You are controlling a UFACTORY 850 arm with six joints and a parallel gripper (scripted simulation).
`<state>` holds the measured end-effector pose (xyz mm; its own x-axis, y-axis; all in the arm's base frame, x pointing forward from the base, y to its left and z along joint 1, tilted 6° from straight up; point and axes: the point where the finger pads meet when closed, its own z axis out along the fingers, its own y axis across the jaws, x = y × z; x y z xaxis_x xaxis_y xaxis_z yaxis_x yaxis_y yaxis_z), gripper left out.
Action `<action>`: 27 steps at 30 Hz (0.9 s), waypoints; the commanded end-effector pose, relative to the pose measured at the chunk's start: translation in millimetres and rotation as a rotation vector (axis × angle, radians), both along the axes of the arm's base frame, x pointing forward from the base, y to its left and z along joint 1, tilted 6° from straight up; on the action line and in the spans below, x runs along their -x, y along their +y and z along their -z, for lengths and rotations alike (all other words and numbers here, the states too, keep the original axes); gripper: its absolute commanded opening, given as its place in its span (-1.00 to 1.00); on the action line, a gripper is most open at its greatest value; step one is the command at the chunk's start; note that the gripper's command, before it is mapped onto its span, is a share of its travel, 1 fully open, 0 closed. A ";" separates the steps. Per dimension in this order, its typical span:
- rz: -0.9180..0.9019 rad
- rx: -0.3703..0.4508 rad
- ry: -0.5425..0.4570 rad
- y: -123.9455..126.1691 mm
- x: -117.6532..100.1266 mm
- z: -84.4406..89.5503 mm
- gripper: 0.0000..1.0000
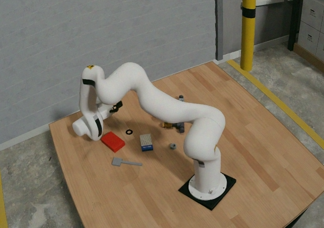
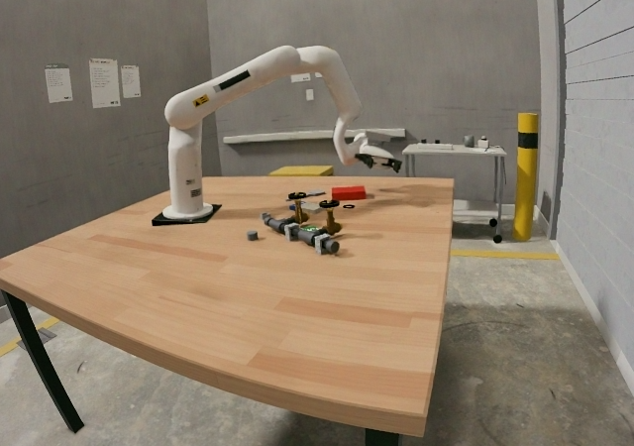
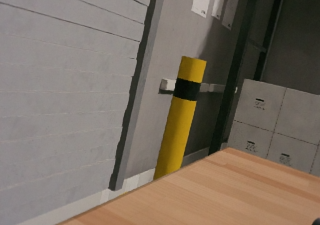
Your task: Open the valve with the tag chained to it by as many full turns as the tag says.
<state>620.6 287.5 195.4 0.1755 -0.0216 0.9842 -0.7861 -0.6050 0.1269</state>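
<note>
A grey pipe [image 2: 302,234] lies on the wooden table [image 2: 256,297] [image 1: 248,131]. Two brass valves with black handwheels stand on it, one farther back [image 2: 296,195] and one nearer the right [image 2: 328,204]. A small green patch [image 2: 314,227] shows at the foot of the nearer valve; no number is legible. In the top view the arm hides most of the pipe; only its ends [image 1: 180,127] [image 1: 180,98] and some brass [image 1: 166,125] show. My gripper [image 2: 381,163] [image 1: 116,107] is open and empty. It hangs in the air beyond the red block, well away from the valves. The wrist view shows no fingers or valves.
A red block [image 1: 113,141] [image 2: 348,192], a black ring [image 1: 126,131] [image 2: 349,206], a blue-and-grey block [image 1: 146,142], a grey nut [image 1: 172,145] [image 2: 252,235] and a flat grey tool [image 1: 125,162] lie on the table. A yellow bollard [image 3: 182,117] [image 1: 247,32] stands off the table by the wall.
</note>
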 end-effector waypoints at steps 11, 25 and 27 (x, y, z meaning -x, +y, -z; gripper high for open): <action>0.000 -0.001 -0.002 0.5 -0.4 -1.4 1.00; 0.022 0.003 0.050 -10.4 0.3 -0.5 1.00; 0.039 0.006 0.095 -19.6 1.2 0.2 1.00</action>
<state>619.9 279.8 194.6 0.2124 -0.0209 0.9770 -0.7897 -0.5925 0.1590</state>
